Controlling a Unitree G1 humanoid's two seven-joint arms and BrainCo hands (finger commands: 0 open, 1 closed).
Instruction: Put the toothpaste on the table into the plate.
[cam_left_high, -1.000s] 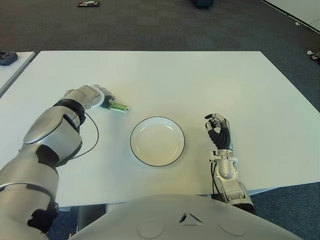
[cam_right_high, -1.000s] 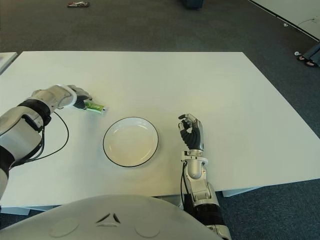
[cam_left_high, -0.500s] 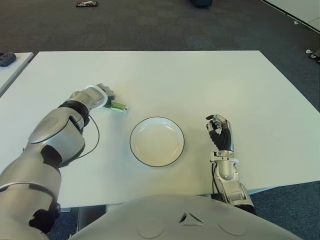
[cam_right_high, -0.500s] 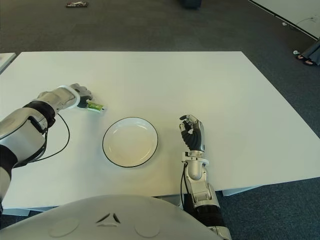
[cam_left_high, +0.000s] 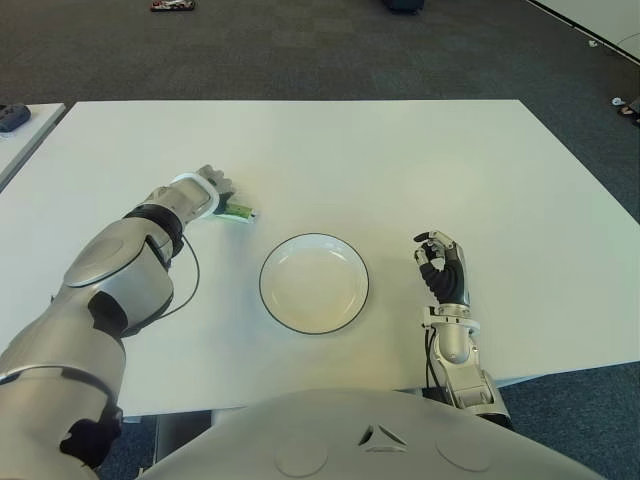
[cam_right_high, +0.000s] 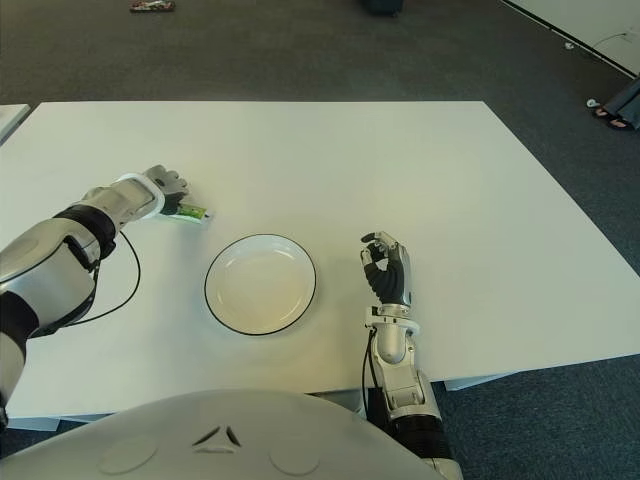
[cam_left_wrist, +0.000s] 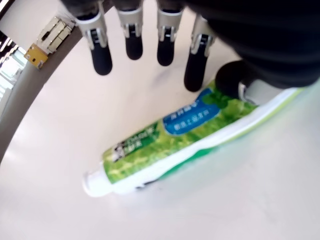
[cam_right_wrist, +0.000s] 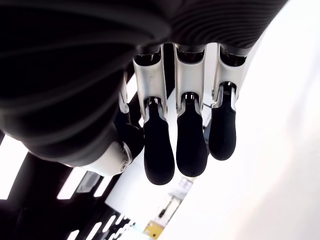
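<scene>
- The toothpaste (cam_left_wrist: 180, 145) is a green-and-white tube with a blue label and white cap, lying flat on the white table (cam_left_high: 400, 160) at ten o'clock from the plate (cam_left_high: 314, 283).
- My left hand (cam_left_high: 208, 190) is over its tail end, fingers (cam_left_wrist: 132, 30) extended, not closed round it.
- My right hand (cam_left_high: 441, 270), at three o'clock from the plate, is loosely curled and holds nothing.
- Dark carpet (cam_left_high: 300, 50) surrounds the table.

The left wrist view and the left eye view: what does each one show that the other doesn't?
Only the left wrist view shows the toothpaste tube's blue label and white cap, with the left hand's fingers open above it and the thumb at its tail end.

Only the left eye view shows the plate, empty, the idle right hand to the plate's right, and the dark floor beyond.

Both show the left hand at the toothpaste lying on the white table.
</scene>
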